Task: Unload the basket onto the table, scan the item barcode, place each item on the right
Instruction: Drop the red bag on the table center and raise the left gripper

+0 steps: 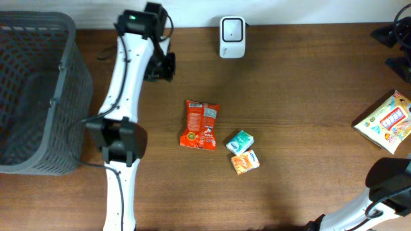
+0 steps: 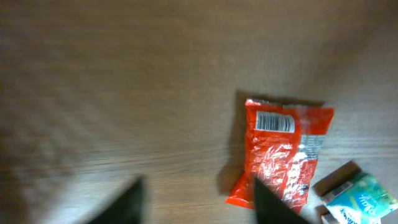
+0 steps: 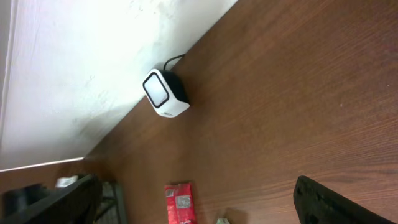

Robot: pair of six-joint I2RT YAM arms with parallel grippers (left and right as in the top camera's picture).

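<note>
- Overhead: left gripper (image 1: 162, 66), jaws apart and empty, is the nearer arm; red packet (image 1: 200, 124) lies beyond it toward the near edge of the table (image 1: 308, 96).
- Right gripper (image 3: 196, 208): jaws wide, empty.

View blurred; red snack packet (image 2: 283, 155) lies flat on wooden table (image 2: 124, 81), barcode (image 2: 274, 122) face-up near its top edge; teal box (image 2: 364, 199) just beside it, lower right; left gripper (image 2: 196, 204) fingers dark, spread apart, nothing between them.

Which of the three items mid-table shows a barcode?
The red snack packet: a white barcode panel faces up near one end. None is visible on the teal box or orange box.
</note>
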